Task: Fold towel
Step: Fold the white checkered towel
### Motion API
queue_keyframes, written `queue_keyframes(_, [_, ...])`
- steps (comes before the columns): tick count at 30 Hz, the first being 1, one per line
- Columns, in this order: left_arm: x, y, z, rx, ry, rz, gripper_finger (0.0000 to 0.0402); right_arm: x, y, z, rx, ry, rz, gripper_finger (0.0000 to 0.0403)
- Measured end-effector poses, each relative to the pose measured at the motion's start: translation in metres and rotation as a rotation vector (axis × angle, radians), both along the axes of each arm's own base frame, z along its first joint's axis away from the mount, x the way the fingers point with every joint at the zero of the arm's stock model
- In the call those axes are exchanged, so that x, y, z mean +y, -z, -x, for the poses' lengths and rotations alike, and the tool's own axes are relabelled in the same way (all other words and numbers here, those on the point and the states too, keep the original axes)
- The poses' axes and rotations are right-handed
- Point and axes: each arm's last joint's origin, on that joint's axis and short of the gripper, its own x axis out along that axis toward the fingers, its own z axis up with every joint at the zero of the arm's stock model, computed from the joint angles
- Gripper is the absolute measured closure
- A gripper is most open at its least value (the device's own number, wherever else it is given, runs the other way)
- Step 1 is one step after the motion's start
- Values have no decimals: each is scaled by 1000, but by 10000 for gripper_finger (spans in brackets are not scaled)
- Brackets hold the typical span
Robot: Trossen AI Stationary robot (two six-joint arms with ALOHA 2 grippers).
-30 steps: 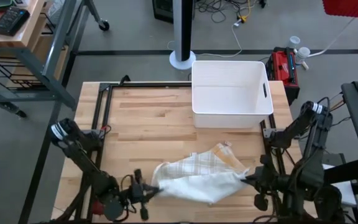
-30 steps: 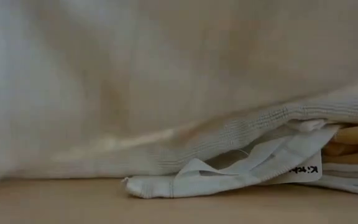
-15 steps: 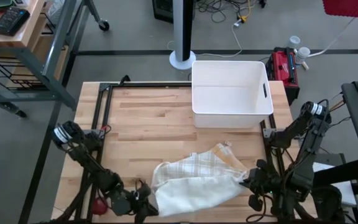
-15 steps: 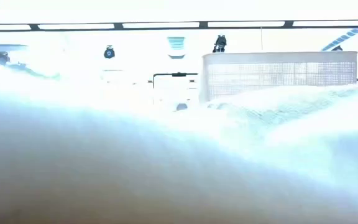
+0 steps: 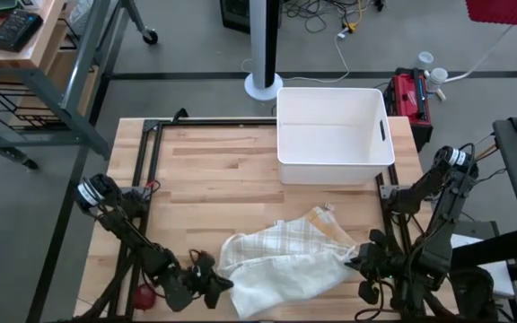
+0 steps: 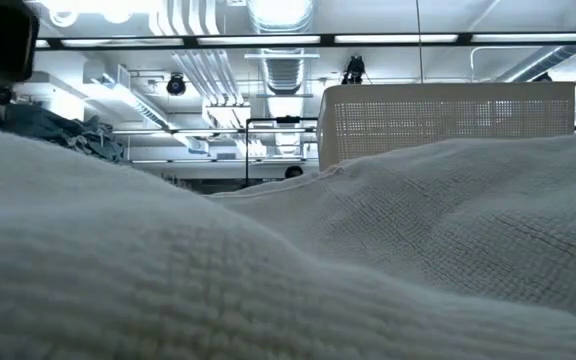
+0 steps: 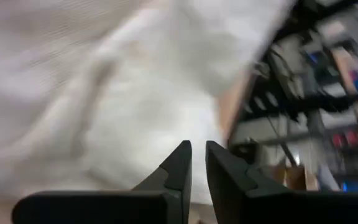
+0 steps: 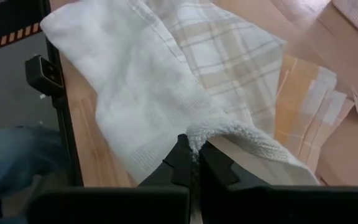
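A white towel [image 5: 281,260] with a beige-checked side lies crumpled on the near part of the wooden table, and fills the lower half of the low view [image 6: 368,250]. My right gripper [image 5: 353,260] is at its right end, shut on it. My left gripper [image 5: 218,285] is at its left end, near the table's front edge. In the left wrist view its fingers [image 7: 198,152] stand a narrow gap apart with nothing between them, and the towel [image 7: 104,81] lies just beyond. Whether they touch the cloth I cannot tell. My right gripper pinches a thick rolled edge at the towel's right end [image 8: 197,132] between its two fingertips. The fingers slant down from the table's right side. That end is raised a little; the cloth falls away slack from it, and the rest of the towel [image 8: 135,81] lies on the table.
A white bin [image 5: 335,135] stands at the far right of the table, seen behind the towel in the low view [image 6: 448,115]. Bare wood [image 5: 205,170] stretches from the towel to the far and left edges. Black frame rails [image 5: 142,179] run along the table's sides.
My left gripper has sunk toward the table's near edge and rolled its wrist. The towel's left end, raised at that gripper a second ago, has dropped and now lies spread on the table. My right gripper has come down a little, still on the towel's right end.
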Motion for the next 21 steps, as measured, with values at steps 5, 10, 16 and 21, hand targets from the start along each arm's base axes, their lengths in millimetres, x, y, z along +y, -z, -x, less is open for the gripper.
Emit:
queue_keyframes(5, [3,10,6,139,-49,131,352,0,0,0,-2,1,-4,403])
queue_keyframes(10, [3,5,6,135,-60,181,310,1,0,-1,-25,5,-5,403])
queue_keyframes(16, [3,4,5,139,-76,223,238,2,-1,-2,-35,-6,-4,403])
queue_keyframes(21, [5,1,2,220,-19,320,192,3,-1,-2,-41,-20,-6,403])
